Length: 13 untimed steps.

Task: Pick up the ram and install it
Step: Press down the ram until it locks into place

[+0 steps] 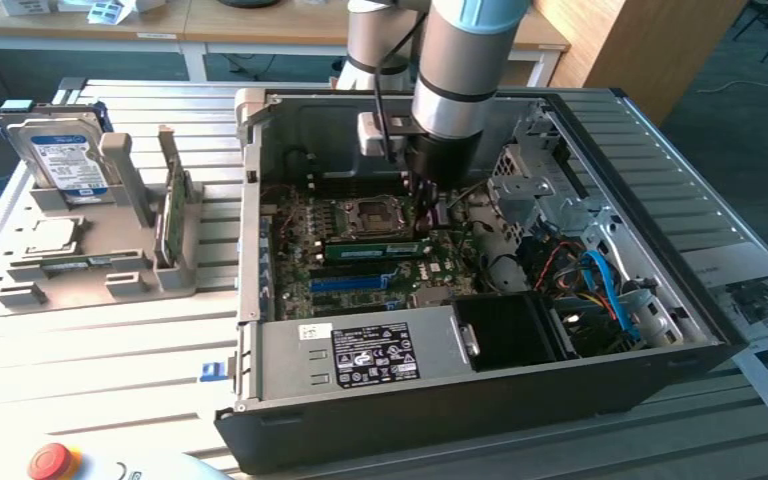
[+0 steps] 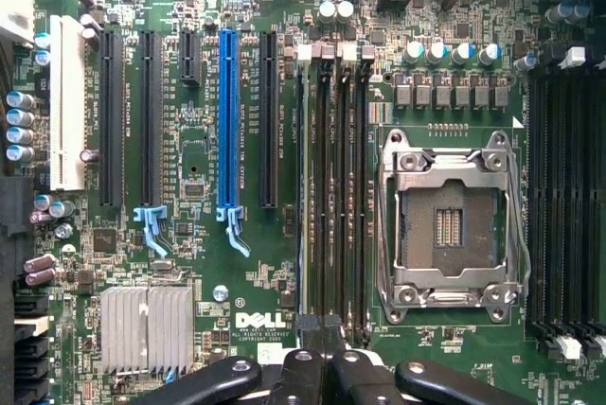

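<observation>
Pale slatted metal tabletop (image 1: 91,350) carries an open black desktop computer case (image 1: 491,390) lying on its side, and the arm reaches down into it. The ram, a narrow green circuit-board stick with a white label (image 1: 371,249), stands on edge along the green motherboard (image 2: 189,235), just beside the silver processor socket (image 2: 450,225). The dark gripper (image 1: 427,222) has its jaws drawn together with nothing between them, its tip at the stick's end on the exterior view's right. I can't tell whether it touches. To my eye this is the seating step: the stick looks placed at the black memory slots (image 2: 331,187), and finishing would call for straight, even downward pressure so it doesn't tilt
</observation>
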{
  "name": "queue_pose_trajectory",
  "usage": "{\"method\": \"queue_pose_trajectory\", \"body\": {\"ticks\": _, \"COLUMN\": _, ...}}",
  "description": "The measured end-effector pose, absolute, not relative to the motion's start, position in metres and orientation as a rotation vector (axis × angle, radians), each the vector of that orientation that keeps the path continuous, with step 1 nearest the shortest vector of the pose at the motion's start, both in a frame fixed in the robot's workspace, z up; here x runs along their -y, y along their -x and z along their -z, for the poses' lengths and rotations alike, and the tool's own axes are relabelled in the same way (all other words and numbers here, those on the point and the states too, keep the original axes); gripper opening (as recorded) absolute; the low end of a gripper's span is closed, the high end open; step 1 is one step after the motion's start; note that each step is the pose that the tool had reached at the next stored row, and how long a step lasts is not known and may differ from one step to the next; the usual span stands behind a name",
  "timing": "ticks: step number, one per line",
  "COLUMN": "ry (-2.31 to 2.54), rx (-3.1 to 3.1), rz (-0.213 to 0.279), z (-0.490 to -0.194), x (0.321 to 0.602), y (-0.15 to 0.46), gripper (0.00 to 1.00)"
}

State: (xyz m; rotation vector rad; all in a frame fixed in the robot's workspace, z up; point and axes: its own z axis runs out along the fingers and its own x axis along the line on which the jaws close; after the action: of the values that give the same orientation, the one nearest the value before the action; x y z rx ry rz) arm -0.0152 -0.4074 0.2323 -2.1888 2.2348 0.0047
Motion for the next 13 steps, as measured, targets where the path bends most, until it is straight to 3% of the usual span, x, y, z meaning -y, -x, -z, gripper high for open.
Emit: {"method": "queue_pose_trajectory", "body": {"ticks": 13, "ry": 2.188, "rx": -2.235, "rz": -0.004, "z": -0.232, "x": 0.406, "y": 0.034, "gripper": 0.1}}
